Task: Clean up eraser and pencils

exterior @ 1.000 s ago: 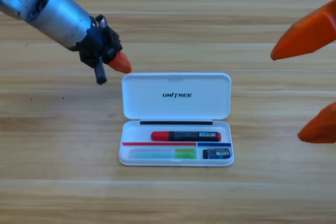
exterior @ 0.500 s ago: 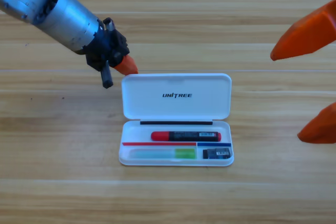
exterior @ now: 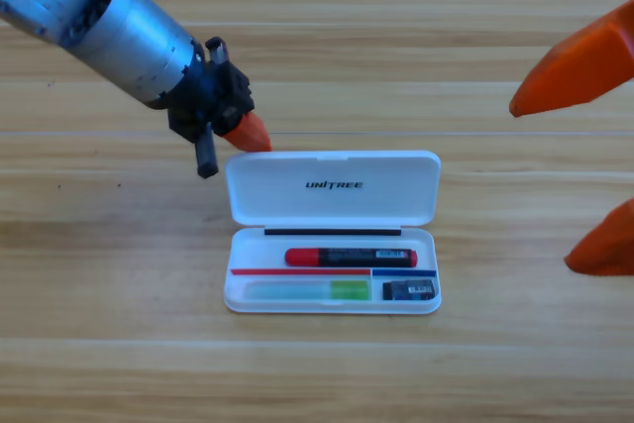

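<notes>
The white case (exterior: 230, 296) lies open in the middle of the table, and its lid (exterior: 376, 203) stands up behind the tray. Inside lie the black pen with the red cap (exterior: 351, 258), the pale pen with the green end (exterior: 307, 290) and the small dark eraser (exterior: 408, 290) at the lower right. My left gripper (exterior: 248, 133) is shut, and its orange tip touches the lid's upper left corner. At the right edge my right gripper (exterior: 541, 183) waits open, its two orange jaws far apart and empty.
The left arm's grey body (exterior: 99, 17) slants in from the upper left corner, over the table behind the case. Wooden tabletop (exterior: 119, 344) surrounds the case on all sides.
My left gripper has moved right and slightly down onto the lid's upper left corner. The lid's top edge has tipped a little forward. The right gripper has held still.
</notes>
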Controlling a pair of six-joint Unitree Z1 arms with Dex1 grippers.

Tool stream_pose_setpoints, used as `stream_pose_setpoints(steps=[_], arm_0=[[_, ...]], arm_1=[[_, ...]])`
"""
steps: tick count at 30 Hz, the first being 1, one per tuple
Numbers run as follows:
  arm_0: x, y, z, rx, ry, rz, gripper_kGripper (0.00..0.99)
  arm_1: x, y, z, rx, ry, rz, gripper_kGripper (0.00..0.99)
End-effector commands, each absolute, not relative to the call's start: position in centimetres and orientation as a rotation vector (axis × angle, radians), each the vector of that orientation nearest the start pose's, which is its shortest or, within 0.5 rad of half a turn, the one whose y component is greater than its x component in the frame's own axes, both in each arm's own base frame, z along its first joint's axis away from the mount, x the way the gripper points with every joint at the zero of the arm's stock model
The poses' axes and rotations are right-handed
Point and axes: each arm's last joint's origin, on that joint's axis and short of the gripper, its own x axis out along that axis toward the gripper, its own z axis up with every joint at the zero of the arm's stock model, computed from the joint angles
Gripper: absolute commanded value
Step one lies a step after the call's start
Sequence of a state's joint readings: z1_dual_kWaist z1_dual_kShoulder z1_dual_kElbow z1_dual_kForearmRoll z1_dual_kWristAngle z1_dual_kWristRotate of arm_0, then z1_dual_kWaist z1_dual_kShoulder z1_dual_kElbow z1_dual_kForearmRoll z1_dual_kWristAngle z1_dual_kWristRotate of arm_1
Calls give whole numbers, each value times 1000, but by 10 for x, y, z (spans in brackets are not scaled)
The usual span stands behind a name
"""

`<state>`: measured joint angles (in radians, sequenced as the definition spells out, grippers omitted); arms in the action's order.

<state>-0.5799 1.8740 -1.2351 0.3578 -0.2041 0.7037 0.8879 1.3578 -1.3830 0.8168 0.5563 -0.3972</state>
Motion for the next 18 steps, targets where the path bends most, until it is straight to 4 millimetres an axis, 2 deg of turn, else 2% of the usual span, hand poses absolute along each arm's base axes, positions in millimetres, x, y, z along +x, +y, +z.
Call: stream_pose_setpoints(steps=[1, 12, 18], arm_0=[[282, -220, 255, 810, 740, -1106, 0], [260, -216, 256, 831, 740, -1125, 0], [249, -215, 250, 846, 740, -1136, 0]], arm_1=[[117, 177, 426, -428, 567, 1507, 989], [121, 182, 424, -422, 582, 1511, 989], [122, 184, 422, -420, 590, 1517, 989]])
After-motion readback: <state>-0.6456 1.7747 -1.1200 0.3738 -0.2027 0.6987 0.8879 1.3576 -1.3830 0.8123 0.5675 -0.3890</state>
